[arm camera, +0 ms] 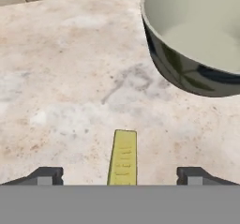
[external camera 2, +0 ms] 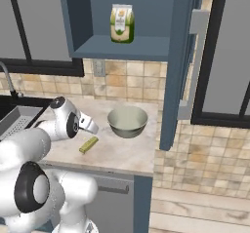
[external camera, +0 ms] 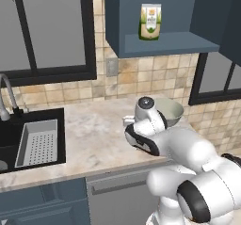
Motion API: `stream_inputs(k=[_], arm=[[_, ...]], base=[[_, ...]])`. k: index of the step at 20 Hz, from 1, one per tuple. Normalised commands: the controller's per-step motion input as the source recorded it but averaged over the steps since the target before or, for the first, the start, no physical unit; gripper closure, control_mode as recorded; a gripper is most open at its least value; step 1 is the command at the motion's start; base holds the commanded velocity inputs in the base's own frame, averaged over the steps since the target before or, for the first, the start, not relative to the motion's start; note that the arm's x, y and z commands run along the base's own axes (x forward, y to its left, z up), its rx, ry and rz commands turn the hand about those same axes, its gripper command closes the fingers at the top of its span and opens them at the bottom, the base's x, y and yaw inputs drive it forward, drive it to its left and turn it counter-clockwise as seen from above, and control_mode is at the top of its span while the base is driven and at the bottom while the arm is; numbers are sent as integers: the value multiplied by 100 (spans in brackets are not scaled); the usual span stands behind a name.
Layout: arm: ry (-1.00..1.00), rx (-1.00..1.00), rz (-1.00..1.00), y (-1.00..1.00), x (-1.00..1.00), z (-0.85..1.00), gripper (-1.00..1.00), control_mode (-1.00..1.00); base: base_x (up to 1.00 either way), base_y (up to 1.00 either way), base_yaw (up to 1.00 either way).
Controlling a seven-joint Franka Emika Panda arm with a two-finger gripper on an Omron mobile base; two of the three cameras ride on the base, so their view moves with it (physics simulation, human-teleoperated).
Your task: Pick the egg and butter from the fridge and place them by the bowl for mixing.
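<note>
Hand view — we see the yellow rectangular butter stick lying lengthwise between the released gripper tips, near the grey ceramic bowl.

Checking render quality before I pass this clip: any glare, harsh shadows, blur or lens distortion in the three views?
Left base view: flat, even light, soft resolution, no glare on the counter. Right base view: the butter and bowl cast only faint shadows; edges sharp. Hand view: dark reflections on the bowl's outer wall, a faint shadow beneath it; the open gripper is cropped, with no distortion evident.
</note>
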Motion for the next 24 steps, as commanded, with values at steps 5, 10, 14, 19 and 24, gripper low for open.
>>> stream_inputs(k=[5, 10, 14, 19, 24], arm=[[0, 0, 24, 26, -100, 41, -100, -100], [-29, 0, 21, 1, -100, 9, -100, -100], [-76, -4, 1, 0, -81, 21, -100, -100], [0, 0, 0, 0, 0, 0, -100, 100], [0, 0, 0, 0, 0, 0, -100, 100]], base=[[0, 0, 0], [0, 0, 0], [0, 0, 0], [-41, 0, -13], [-94, 20, -78]])
